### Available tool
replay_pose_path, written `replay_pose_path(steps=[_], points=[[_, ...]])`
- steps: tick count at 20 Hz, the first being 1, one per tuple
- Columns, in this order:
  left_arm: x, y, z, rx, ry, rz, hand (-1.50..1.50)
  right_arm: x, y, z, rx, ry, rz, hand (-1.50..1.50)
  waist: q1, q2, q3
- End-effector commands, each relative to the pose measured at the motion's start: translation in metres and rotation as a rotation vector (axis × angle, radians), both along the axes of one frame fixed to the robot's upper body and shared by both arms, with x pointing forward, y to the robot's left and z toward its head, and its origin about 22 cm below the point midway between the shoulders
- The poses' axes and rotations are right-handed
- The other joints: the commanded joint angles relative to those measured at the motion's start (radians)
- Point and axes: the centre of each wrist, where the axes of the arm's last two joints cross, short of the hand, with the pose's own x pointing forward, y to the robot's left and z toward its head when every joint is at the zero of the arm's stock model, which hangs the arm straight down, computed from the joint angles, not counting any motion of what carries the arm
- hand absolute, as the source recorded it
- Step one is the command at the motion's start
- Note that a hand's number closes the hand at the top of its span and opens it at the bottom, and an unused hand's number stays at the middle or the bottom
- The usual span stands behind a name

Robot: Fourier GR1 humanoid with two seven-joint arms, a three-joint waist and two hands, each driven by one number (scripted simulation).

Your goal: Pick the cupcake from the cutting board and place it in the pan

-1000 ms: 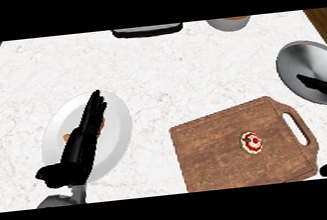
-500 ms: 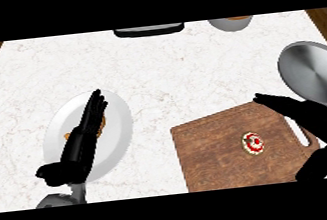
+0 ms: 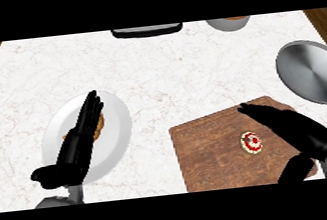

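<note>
Marble counter (image 3: 178, 75), wooden cutting board (image 3: 208, 157) at its front right, steel pan (image 3: 315, 71) by the right edge, white plate (image 3: 116, 122) front left, left hand (image 3: 78, 146) over it, fingers straight, right hand (image 3: 302, 132) with fingers together above the board, cupcake (image 3: 252, 142) on the board's middle, just beside that hand.

Cupcake (image 3: 252, 142) on cutting board (image 3: 208, 157), right of board's centre, top facing up. Small and round, red and white rings on top. Board itself is brown wood, rectangular with rounded corners, flat on counter, turned slightly askew. Pan (image 3: 312, 71) off board, near its far right corner, well apart from cupcake. Round, grey, shiny metal, dark handle at its near-right rim.
</note>
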Motion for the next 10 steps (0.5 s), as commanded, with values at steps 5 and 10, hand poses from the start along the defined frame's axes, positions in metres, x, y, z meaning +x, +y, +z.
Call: replay_pose_path(steps=[5, 10], points=[[-0.012, -0.003, 0.001, 0.004, 0.006, -0.016, 0.00, 0.020, -0.013, -0.014, 0.019, -0.004, -0.042, -1.50, 0.002, 0.001, 0.000], [-0.006, 0.000, -0.009, 0.006, 0.010, -0.006, 0.00, 0.025, -0.004, -0.035, 0.040, 0.019, -0.034, -1.50, 0.001, 0.001, 0.000]])
